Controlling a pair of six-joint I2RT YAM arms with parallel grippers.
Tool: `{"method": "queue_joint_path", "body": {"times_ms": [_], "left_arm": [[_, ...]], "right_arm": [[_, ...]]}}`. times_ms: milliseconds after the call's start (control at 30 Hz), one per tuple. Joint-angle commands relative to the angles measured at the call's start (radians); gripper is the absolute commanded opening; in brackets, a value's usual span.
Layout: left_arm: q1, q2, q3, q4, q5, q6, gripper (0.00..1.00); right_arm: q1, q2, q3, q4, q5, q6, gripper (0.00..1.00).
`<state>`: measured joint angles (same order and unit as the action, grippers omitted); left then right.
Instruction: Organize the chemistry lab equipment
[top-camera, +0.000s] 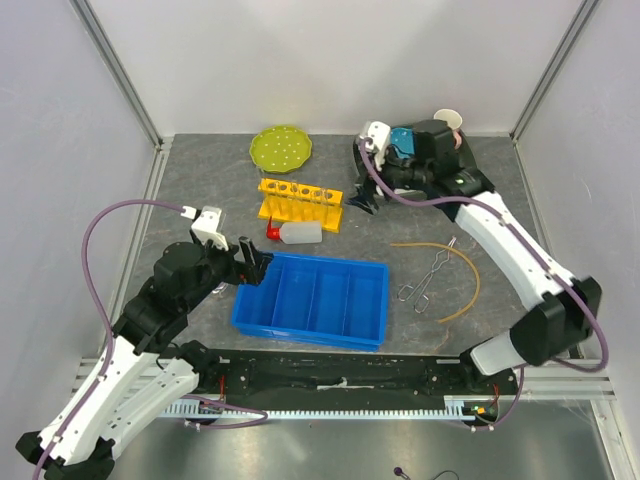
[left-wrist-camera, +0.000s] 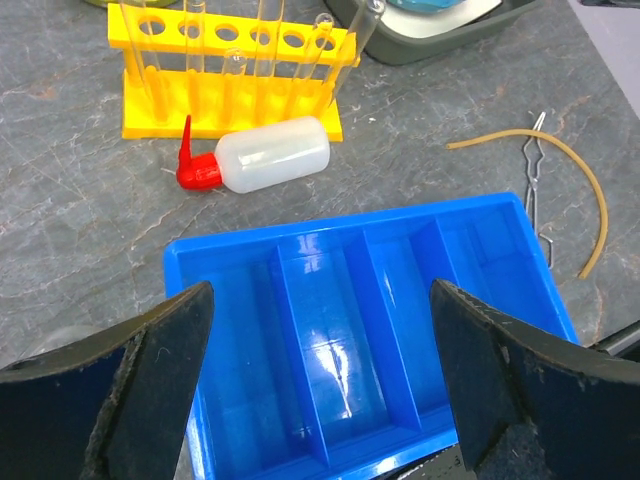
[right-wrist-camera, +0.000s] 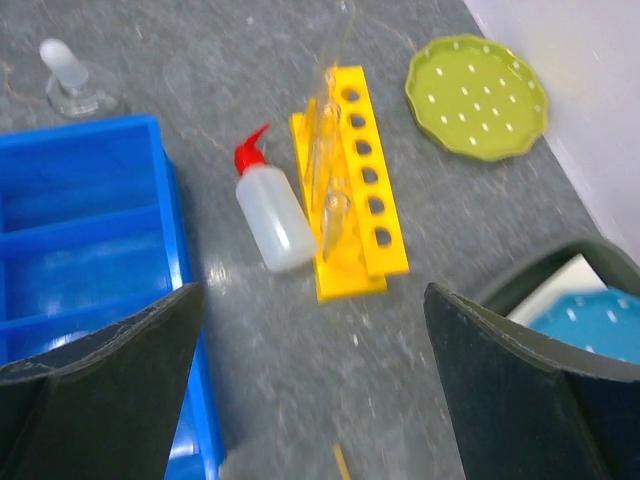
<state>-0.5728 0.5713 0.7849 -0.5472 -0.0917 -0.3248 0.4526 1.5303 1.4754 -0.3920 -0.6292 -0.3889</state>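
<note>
Lab kit sorting: both arms empty, next pick not yet begun.
Left jaws spread wide, holding nothing, over the blue tray. The bottle lies on the bench against the yellow rack. Right jaws gape empty at the rack's right end. Tongs and rubber tube lie right of the tray. Probable next move: grip the tongs and put them in a tray compartment.

I can read no lettering, label, brand or number in any view. My inspection finds no legible sign.
</note>
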Motion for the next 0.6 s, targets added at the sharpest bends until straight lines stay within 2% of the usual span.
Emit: {"method": "queue_joint_path", "body": {"times_ms": [0,100,333,567], "left_arm": [[0.004,0.004,0.043,0.000,0.052,0.029,0.96],[0.004,0.010,0.040,0.000,0.072,0.017,0.98],[0.004,0.024,0.022,-0.003,0.113,0.003,1.00],[0.004,0.033,0.002,-0.003,0.118,-0.011,1.00]], "right_arm": [[-0.086,-0.113,-0.061,-0.223,0.016,-0.133,0.98],[-0.197,-0.174,-0.137,-0.278,0.036,-0.137,0.98],[-0.374,-0.245,-0.276,-0.346,0.147,-0.195,0.98],[-0.577,-0.185,-0.354,-0.377,0.181,-0.290,0.98]]}}
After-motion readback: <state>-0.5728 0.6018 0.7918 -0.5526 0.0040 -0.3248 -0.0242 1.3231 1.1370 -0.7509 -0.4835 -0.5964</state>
